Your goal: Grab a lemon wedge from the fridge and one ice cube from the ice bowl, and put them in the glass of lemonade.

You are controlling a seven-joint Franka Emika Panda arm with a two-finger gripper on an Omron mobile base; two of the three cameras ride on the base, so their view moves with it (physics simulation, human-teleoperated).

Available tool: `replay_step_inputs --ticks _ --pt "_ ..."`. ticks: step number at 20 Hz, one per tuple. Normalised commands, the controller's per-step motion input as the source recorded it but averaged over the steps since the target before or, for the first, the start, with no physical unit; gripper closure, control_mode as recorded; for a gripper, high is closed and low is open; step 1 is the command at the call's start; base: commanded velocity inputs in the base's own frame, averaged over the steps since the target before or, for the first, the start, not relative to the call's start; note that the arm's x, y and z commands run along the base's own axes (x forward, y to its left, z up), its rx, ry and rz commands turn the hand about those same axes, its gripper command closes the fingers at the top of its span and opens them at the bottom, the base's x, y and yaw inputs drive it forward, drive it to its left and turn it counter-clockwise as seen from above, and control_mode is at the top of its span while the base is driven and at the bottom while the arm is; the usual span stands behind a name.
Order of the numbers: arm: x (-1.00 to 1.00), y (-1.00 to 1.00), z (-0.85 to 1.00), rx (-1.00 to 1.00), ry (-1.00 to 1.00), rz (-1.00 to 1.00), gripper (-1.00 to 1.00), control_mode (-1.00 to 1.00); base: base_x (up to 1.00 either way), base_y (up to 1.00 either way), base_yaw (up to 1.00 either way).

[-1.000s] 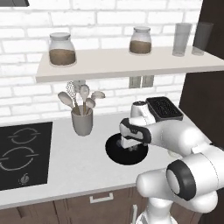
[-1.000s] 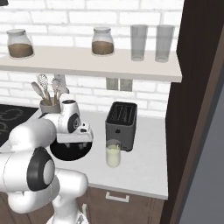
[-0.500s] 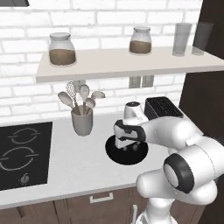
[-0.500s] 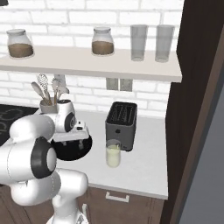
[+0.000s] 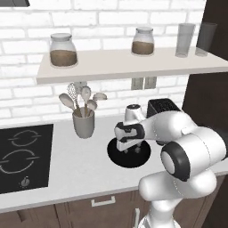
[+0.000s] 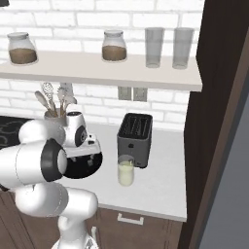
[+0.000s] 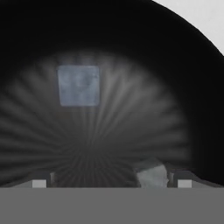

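Dark finger tips of the gripper (image 7: pixel 111 183) stand wide apart and empty, low inside the black ice bowl (image 7: pixel 131 39). One pale ice cube (image 7: pixel 151 175) lies just inside one tip; another ice cube (image 7: pixel 78 85) sits farther ahead. A good pick — judging from here — centres the near cube between the tips before closing. The glass of lemonade (image 6: pixel 126 171) waits beside the toaster (image 6: pixel 134 138), well off to the gripper's side.

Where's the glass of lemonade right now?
In the right base view the glass of lemonade stands on the white counter, just in front of the black toaster, right of the ice bowl.
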Motion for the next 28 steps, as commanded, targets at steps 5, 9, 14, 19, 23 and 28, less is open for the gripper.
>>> replay_step_inputs --ticks 5,9,14,19,23,28 --pt "0.07 -0.02 -0.26 0.00 0.00 0.04 -1.00 -1.00 0.00 0.00 0.00" --pt "0.02 -0.19 -0.02 0.00 0.06 0.03 -1.00 -1.00 0.00 0.00 0.00" --pt "0.00 -0.06 -0.04 0.00 0.06 0.03 -1.00 -1.00 0.00 0.00 0.00" --pt "-0.03 0.06 -0.08 0.00 0.01 0.03 -1.00 -1.00 0.00 0.00 0.00" --pt "-0.10 0.19 -0.21 0.00 0.00 0.00 -1.00 -1.00 0.00 0.00 0.00" --pt "-0.26 0.22 -0.09 0.00 0.00 0.00 -1.00 -1.00 0.00 0.00 0.00"
